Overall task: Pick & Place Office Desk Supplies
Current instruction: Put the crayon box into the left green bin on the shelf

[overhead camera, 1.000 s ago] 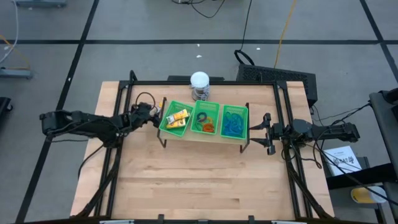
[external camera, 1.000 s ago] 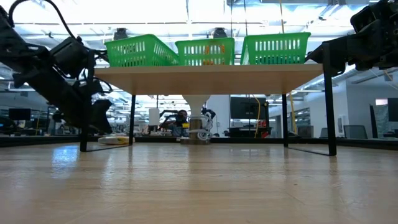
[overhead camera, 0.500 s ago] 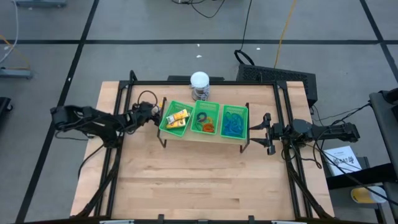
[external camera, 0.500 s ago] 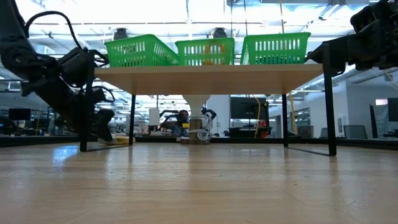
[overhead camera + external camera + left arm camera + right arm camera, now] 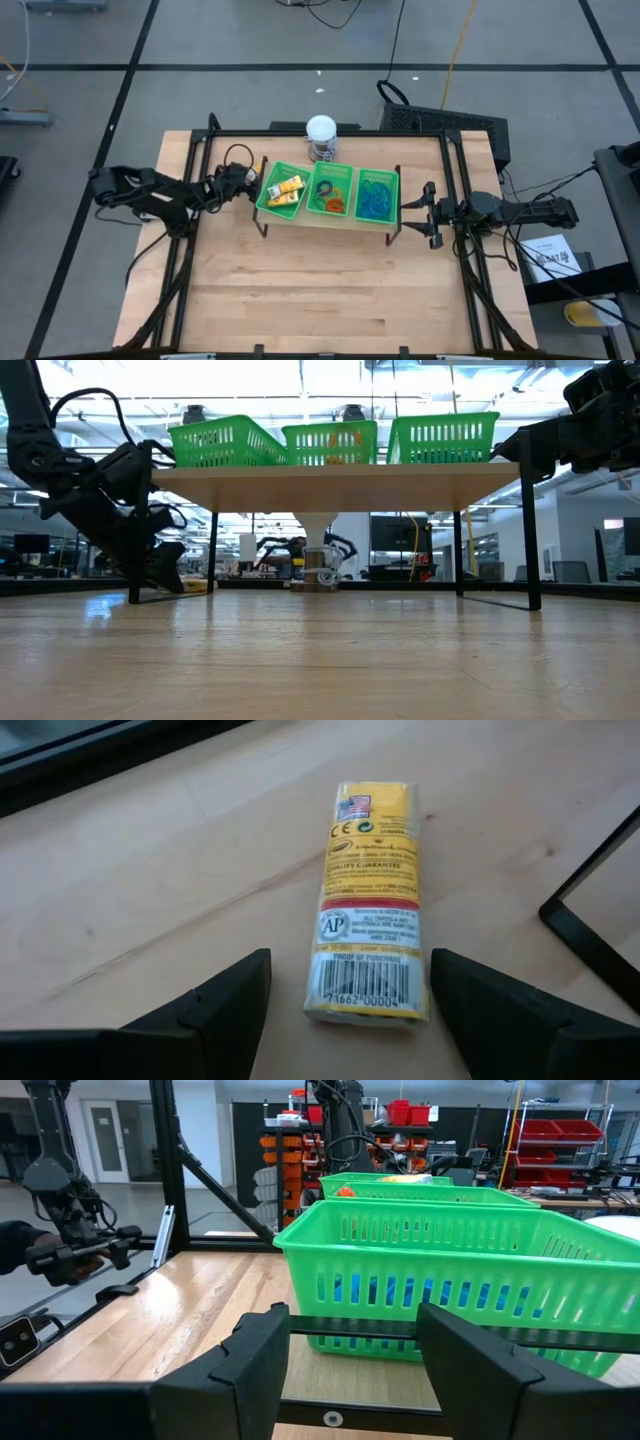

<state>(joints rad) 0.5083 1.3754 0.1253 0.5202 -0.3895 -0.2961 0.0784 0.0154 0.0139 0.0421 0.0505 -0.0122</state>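
A yellow box (image 5: 370, 900) with a barcode lies flat on the wooden table, next to the left leg (image 5: 590, 930) of a raised shelf. My left gripper (image 5: 350, 1020) is open and low over the table. Its fingers stand on either side of the box's near end, the box close to one finger. In the high view this gripper (image 5: 245, 182) is left of the three green baskets. The baskets hold yellow-and-white blocks (image 5: 285, 190), coloured rings (image 5: 330, 196) and blue loops (image 5: 376, 198). My right gripper (image 5: 413, 212) waits open and level at the shelf's right end.
The baskets stand on a wooden shelf (image 5: 340, 473) on black legs, with free table under and in front of it. A white-topped round jar (image 5: 321, 135) stands behind the baskets. A black frame (image 5: 330, 131) borders the table's far and side edges.
My left gripper has sunk closer to the table and edged toward the yellow box, staying open, as the arm behind it swung in toward the table.
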